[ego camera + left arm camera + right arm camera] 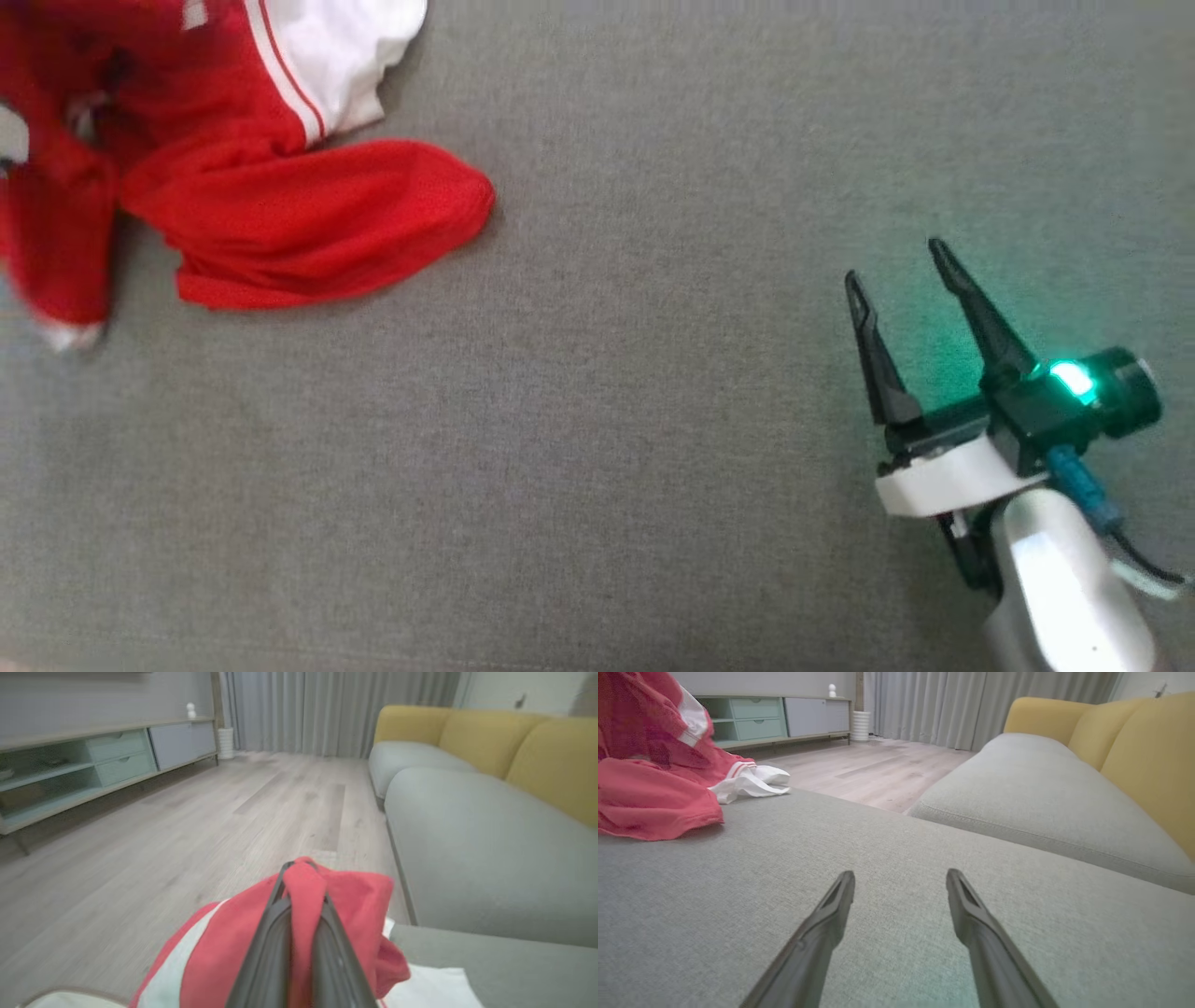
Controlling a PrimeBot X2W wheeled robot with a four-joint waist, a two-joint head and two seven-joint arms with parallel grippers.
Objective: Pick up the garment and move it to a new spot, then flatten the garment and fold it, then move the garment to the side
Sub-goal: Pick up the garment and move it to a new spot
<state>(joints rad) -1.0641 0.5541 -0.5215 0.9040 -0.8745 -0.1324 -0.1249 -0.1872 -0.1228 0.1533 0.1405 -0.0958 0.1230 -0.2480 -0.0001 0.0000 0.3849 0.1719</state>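
The garment (280,205) is a red top with white panels and red stripes, lying crumpled at the far left of the grey cushion. In the left wrist view my left gripper (301,877) is shut on a pinched fold of the garment (355,900), which comes up between the two fingers and hangs beyond them. The right wrist view has the garment (654,793) at its upper left, part of it lifted. My right gripper (896,266) stands open low over the cushion at the right, well away from the cloth, and its fingers (826,919) hold nothing.
The grey cushion (597,420) spreads wide between the garment and the right gripper. Beyond its edge lie a wooden floor (187,812), a grey sofa with yellow back cushions (490,826), a low cabinet (93,765) and curtains.
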